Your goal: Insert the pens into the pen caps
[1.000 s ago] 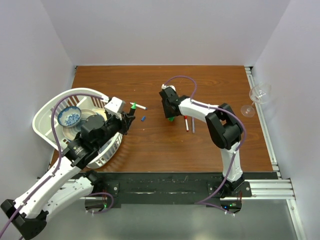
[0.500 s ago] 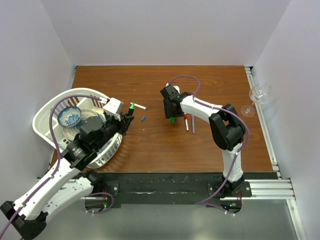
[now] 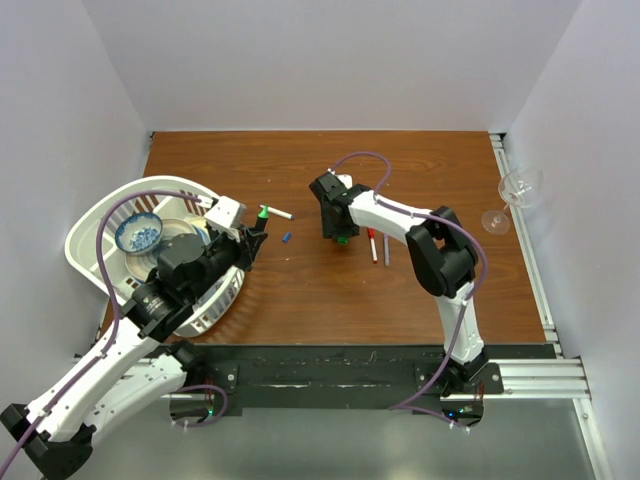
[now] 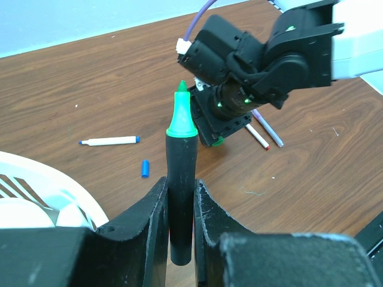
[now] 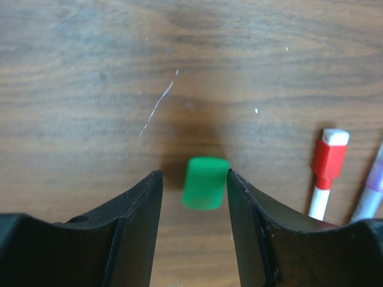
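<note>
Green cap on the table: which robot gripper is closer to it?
Right. The right gripper straddles the green cap with open fingers; the left gripper is off by the basket, holding a black marker.

Four pens [image 4: 181, 173] [image 4: 111, 141] [image 4: 258, 137] [image 4: 269, 130]; two loose caps [image 5: 205, 183] [image 4: 145, 168]; one bowl [image 3: 138, 234]; one glass [image 3: 515, 192].
</note>
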